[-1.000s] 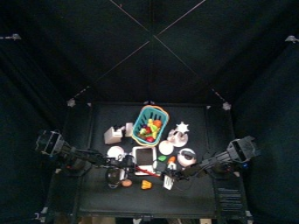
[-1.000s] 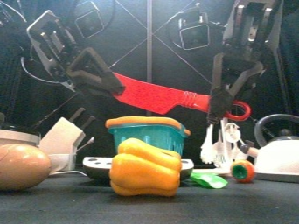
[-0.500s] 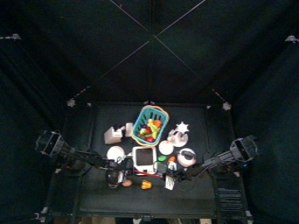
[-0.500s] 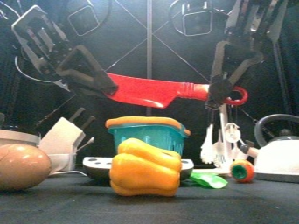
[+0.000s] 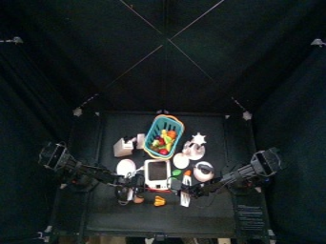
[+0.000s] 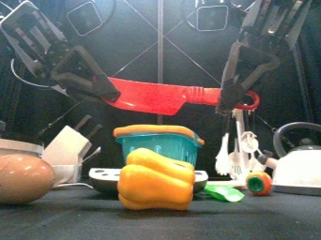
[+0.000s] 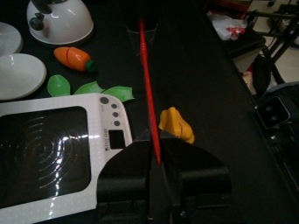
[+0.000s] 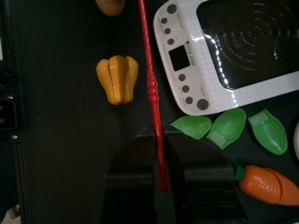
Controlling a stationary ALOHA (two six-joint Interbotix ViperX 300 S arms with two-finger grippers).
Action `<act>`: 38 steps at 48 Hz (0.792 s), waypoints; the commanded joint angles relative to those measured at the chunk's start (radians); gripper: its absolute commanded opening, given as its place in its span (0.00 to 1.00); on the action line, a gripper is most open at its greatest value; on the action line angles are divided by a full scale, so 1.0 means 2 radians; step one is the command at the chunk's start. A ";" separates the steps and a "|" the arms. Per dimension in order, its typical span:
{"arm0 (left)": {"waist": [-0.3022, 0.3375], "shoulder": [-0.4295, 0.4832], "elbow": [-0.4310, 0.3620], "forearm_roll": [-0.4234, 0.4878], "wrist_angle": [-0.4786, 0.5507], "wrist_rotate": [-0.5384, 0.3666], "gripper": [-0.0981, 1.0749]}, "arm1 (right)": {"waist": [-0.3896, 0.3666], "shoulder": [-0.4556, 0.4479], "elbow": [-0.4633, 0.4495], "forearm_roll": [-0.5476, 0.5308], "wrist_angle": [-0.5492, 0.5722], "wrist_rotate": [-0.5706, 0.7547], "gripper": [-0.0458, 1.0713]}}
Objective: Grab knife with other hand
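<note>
In the front view the red knife (image 6: 163, 96) hangs nearly level above the table things, held at both ends. My left gripper (image 6: 98, 86) is shut on the blade's end at the left. At the right my right gripper (image 6: 236, 94) is shut on the handle end, by its red ring. In the left wrist view the knife (image 7: 145, 70) shows edge-on as a thin red line running out from between that gripper's (image 7: 156, 162) jaws. The right wrist view shows the same red line (image 8: 149, 79) coming out of the right gripper (image 8: 160, 153).
Under the knife stand a yellow pepper (image 6: 157, 178) and a teal basket (image 6: 160, 145). A white kettle (image 6: 298, 159) and a toy carrot (image 6: 260, 181) are at the right, a brown egg-shaped thing (image 6: 22, 178) at the left. A white toy cooktop (image 7: 52, 149) and green pods (image 8: 228, 127) lie below.
The knife's handle end has risen with the right gripper, so the knife hangs closer to level. The left gripper has shifted slightly left with the blade.
</note>
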 commanded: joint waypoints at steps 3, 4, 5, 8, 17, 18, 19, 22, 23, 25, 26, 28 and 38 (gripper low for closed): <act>-0.006 -0.005 -0.005 -0.001 -0.006 -0.001 0.49 | -0.005 -0.012 -0.009 -0.017 -0.003 0.001 0.22; -0.006 -0.005 -0.005 -0.002 -0.006 0.000 0.49 | -0.005 -0.012 -0.009 -0.018 -0.004 0.002 0.22; -0.007 -0.005 -0.005 -0.002 -0.006 -0.001 0.49 | -0.005 -0.012 -0.008 -0.019 -0.003 0.001 0.22; -0.006 -0.005 -0.005 -0.002 -0.006 -0.001 0.49 | -0.005 -0.012 -0.009 -0.021 -0.004 0.002 0.22; -0.010 0.002 -0.004 -0.002 -0.006 -0.001 0.49 | -0.005 -0.012 -0.006 -0.022 -0.004 0.001 0.22; -0.011 0.002 -0.005 -0.002 -0.007 -0.001 0.49 | -0.005 -0.012 -0.006 -0.022 -0.004 0.001 0.22; -0.012 0.003 -0.005 -0.002 -0.007 -0.001 0.49 | -0.005 -0.012 -0.005 -0.022 -0.004 0.001 0.22; -0.013 0.006 -0.005 -0.002 -0.009 -0.001 0.49 | -0.005 -0.012 -0.004 -0.024 -0.004 0.001 0.22; -0.014 0.007 -0.005 -0.002 -0.011 -0.001 0.49 | -0.005 -0.012 -0.004 -0.025 -0.004 0.001 0.22; -0.015 0.009 -0.005 -0.002 -0.013 -0.001 0.49 | -0.005 -0.012 -0.003 -0.026 -0.004 0.001 0.22; -0.016 0.010 -0.005 -0.002 -0.015 -0.001 0.49 | -0.005 -0.012 -0.002 -0.026 -0.004 0.001 0.22; -0.017 0.012 -0.005 -0.002 -0.016 -0.001 0.49 | -0.005 -0.012 -0.002 -0.028 -0.005 0.001 0.22; -0.018 0.019 -0.008 -0.002 -0.025 -0.001 0.49 | -0.005 -0.012 -0.005 -0.030 -0.013 0.002 0.22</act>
